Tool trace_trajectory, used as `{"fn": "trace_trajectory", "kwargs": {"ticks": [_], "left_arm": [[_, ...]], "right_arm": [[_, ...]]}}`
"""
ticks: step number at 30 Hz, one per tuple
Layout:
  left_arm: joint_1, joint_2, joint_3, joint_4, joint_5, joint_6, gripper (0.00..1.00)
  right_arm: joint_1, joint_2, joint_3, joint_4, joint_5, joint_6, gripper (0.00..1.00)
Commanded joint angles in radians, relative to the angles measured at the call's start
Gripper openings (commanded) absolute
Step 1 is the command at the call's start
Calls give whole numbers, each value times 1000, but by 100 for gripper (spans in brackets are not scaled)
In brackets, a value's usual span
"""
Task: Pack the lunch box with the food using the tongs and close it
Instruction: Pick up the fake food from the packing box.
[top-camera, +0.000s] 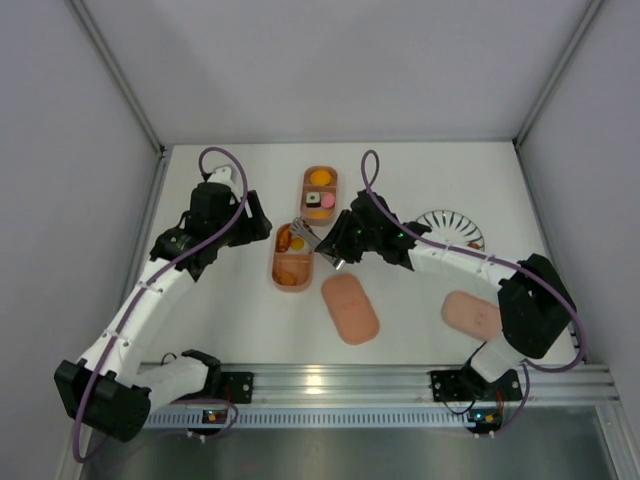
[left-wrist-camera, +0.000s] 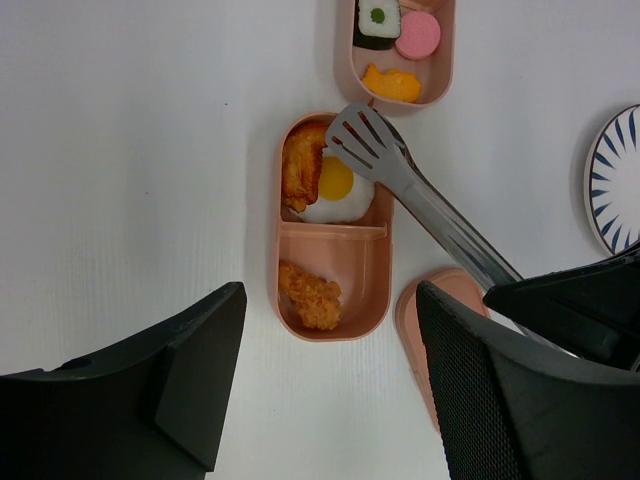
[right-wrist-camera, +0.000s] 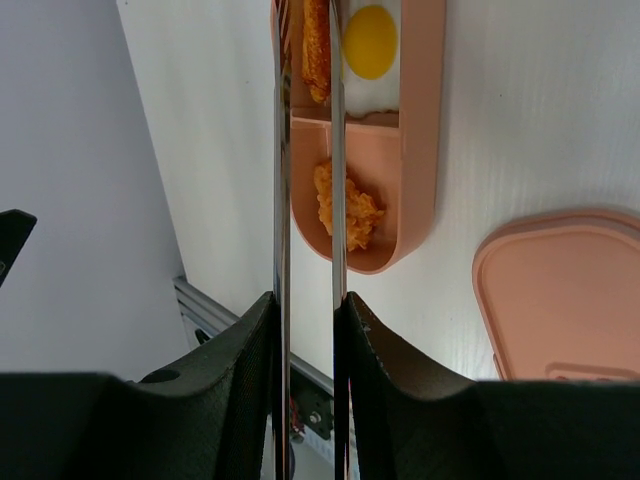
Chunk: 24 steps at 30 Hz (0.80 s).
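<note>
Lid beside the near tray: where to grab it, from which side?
Pinch the lid across its short width near mid-length, coming straight down: it lies flat, and both long edges look free. The left gripper is open and empty; the right gripper holds the tongs.

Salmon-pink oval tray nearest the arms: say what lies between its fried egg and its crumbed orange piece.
A pink divider wall, seen in the left wrist view.

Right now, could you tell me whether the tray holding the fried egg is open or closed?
Open: the tray has no lid on; its fried egg shows, and a lid lies beside it.
</note>
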Motion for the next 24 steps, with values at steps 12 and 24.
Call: {"fn": "trace_trajectory", "kwargs": {"ticks": [12, 24], "left_arm": [[6, -14, -2, 45, -6, 5, 74], [6, -16, 3, 36, -17, 7, 74]], "right_arm": [[-19, 25, 31, 104, -9, -29, 30], [-19, 18, 42, 41, -9, -94, 1]]}}
